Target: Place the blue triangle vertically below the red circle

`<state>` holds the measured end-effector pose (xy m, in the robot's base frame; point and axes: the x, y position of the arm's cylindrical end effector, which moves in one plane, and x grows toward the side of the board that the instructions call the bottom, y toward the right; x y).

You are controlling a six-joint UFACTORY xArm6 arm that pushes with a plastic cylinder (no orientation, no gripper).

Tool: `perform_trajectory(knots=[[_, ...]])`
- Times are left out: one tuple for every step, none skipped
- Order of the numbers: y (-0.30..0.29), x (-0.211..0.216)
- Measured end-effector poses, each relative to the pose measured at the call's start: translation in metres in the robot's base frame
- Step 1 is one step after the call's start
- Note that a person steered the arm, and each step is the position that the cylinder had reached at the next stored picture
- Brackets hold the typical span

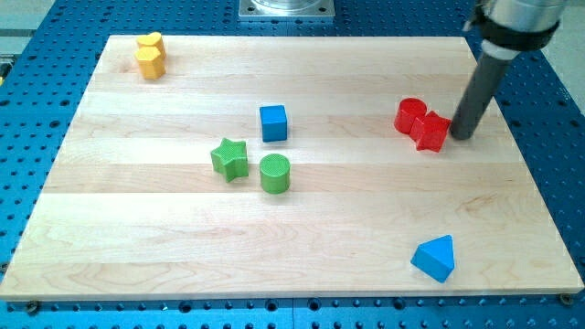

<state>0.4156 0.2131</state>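
The blue triangle [435, 258] lies near the view's bottom right of the wooden board [137, 247]. The red circle [409, 114] stands at the right of the board, touching a second red block [430, 132], star-like, just below and right of it. My tip [462, 136] rests on the board right beside that second red block, on its right side, well above the blue triangle.
A blue cube [273, 122] sits in the middle. A green star [230, 158] and a green cylinder [274, 173] stand just below it. Two yellow blocks [150, 56] sit at the top left corner.
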Motion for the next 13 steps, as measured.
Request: perform_trajectory(knots=[[-0.064, 0.026], [-0.096, 0.033], [-0.060, 0.033], [0.008, 0.009], [0.011, -0.039], [-0.040, -0.046], [-0.016, -0.046], [0.059, -0.012], [0.071, 0.078], [0.038, 0.152], [0.023, 0.159], [0.024, 0.162], [0.027, 0.169]])
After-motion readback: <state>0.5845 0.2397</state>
